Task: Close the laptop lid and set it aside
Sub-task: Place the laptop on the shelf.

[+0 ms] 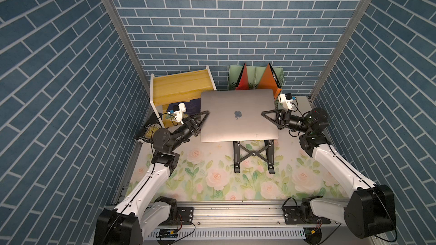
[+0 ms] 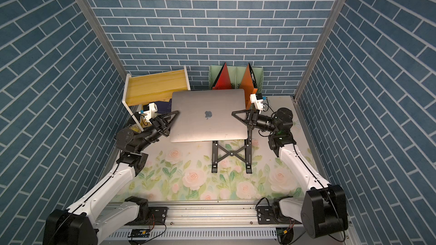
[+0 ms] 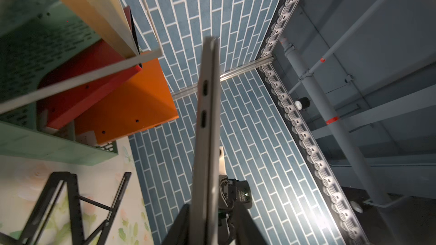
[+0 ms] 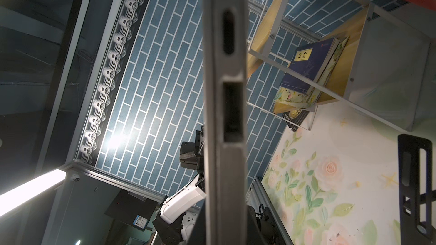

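Note:
The grey laptop (image 1: 238, 100) lies flat with its laptop lid (image 1: 250, 123) shut and the Apple logo facing up, in both top views (image 2: 207, 100). It sits above the black folding stand (image 1: 253, 155) and is shifted left of it. My left gripper (image 1: 204, 115) straddles its left edge. In the left wrist view the laptop's edge (image 3: 207, 114) stands between the fingers (image 3: 247, 229), with a gap on one side, so this gripper is open. My right gripper (image 1: 264, 114) is shut on the right edge. In the right wrist view both jaws lie flush against the laptop (image 4: 224, 90).
A wooden shelf (image 1: 181, 83) holding books stands at the back left, close to the laptop's left rear corner. At the back right stands a green file rack (image 1: 278, 74) with red and orange dividers. A dark book (image 1: 147, 130) lies by the left wall. A floral mat (image 1: 212, 180) covers the table.

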{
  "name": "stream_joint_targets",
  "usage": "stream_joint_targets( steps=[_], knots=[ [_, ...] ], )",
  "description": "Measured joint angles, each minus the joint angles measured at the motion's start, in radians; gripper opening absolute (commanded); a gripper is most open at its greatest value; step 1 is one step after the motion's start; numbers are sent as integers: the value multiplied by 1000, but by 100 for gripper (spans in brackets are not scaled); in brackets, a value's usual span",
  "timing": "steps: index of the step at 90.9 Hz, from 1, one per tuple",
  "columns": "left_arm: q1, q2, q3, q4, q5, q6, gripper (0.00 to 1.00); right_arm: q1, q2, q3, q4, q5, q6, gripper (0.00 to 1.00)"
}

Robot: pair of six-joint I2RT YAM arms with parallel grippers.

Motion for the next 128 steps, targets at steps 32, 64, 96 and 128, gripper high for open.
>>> stream_joint_targets(
  steps=[32,64,96,128],
  knots=[
    [39,-375,165,-549,-521,418,88,18,-11,-125,227,121,135,0],
    [40,-447,350,-601,-703,533,91,71,35,-128,478,301,278,0],
    [40,-399,666,-738,-686,494,90,259,79,-100,430,681,235,0],
    [40,-406,652,-874,-614,508,90,446,193,100,236,940,84,0]
  ],
)
